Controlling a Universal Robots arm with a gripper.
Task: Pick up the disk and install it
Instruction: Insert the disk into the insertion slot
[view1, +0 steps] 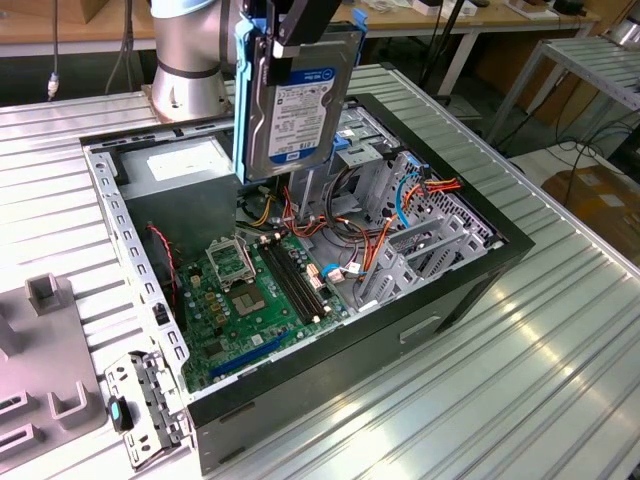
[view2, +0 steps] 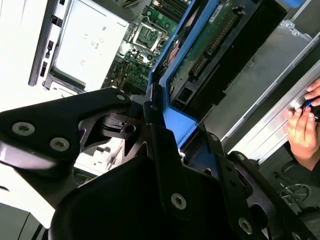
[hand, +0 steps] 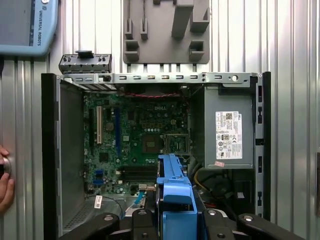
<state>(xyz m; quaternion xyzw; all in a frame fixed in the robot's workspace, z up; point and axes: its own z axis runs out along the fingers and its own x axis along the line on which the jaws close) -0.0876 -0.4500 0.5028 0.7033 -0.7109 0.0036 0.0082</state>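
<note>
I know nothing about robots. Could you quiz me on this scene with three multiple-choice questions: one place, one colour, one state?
1. Where is the disk? A) hanging above the open computer case B) flat on the table C) lying inside the case
2. What colour are its rails? A) red B) blue C) yellow
3. The robot's hand is: A) open, empty B) shut on the disk C) resting on the table
Answers: 1 A, it hangs upright over the case; 2 B, blue strips frame it; 3 B, the disk hangs from it.

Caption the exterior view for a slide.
Gripper holds the disk upright above the open computer case, motherboard exposed below.
</note>
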